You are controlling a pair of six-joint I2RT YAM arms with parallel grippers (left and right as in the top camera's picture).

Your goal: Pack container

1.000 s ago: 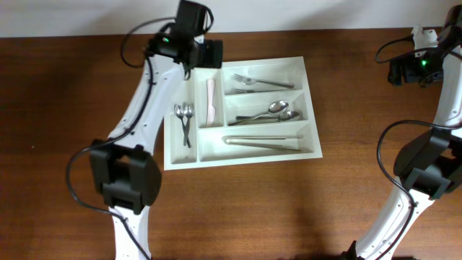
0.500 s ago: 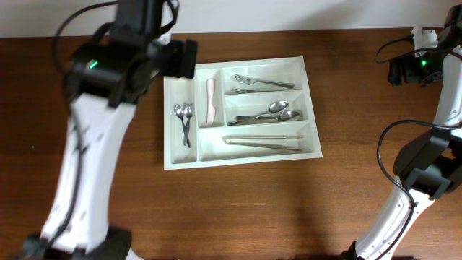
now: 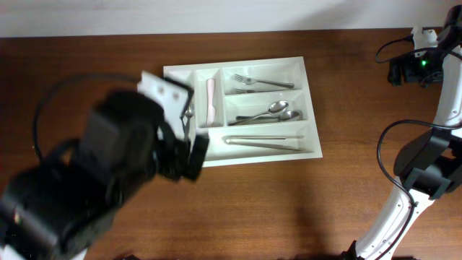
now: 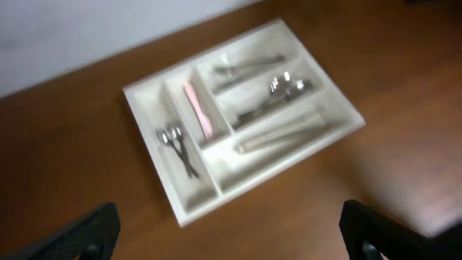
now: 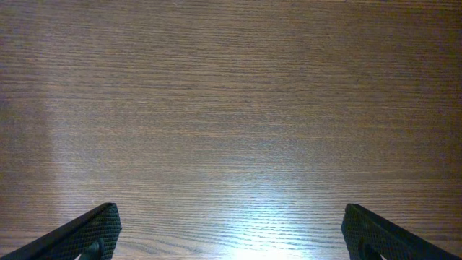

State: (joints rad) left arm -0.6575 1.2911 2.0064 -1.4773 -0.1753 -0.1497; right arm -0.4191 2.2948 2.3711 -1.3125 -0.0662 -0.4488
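The white container [image 4: 148,108] lies slantwise on the brown tabletop [image 4: 65,166], slightly blurred. Its narrow compartments hold small spoons [image 4: 177,144] and a pink piece [image 4: 198,115]. The long ones hold forks [image 4: 245,67], spoons [image 4: 278,94] and tongs [image 4: 281,133]. The left claw [image 4: 238,235] hangs high above, spread wide and empty.

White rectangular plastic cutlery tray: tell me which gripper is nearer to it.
Left. The left gripper, open, hangs above the near-left corner of the white plastic cutlery tray; the right gripper, open, is far off to its right, over bare brown wooden table.
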